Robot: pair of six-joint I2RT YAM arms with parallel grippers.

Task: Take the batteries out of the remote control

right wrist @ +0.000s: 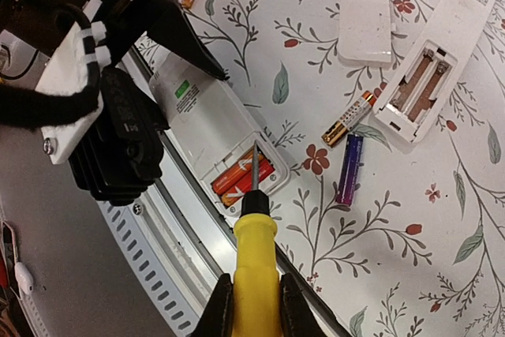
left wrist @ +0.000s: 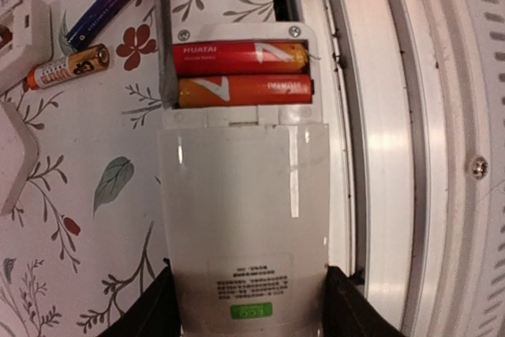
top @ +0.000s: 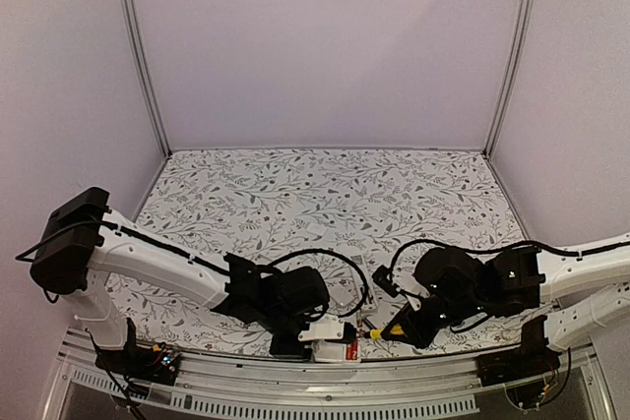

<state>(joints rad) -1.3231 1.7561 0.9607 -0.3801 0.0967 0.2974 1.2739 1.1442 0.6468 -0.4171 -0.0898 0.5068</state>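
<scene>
Remote (left wrist: 245,211): bay open from above, two batteries (left wrist: 241,73) exposed. Screwdriver (right wrist: 254,266) blade occupies one end of the bay, with the right gripper (right wrist: 251,309) clamped on its handle behind. Left gripper (left wrist: 245,325) clamps the remote's opposite end, flanking both sides. Rail (left wrist: 394,155) runs just beside the remote and closes that side. Cloth side is obstructed nearby by loose batteries (right wrist: 349,170), a second remote (right wrist: 442,61) and a cover (right wrist: 366,28). Open cloth (top: 325,184) lies beyond, up to the back wall.
</scene>
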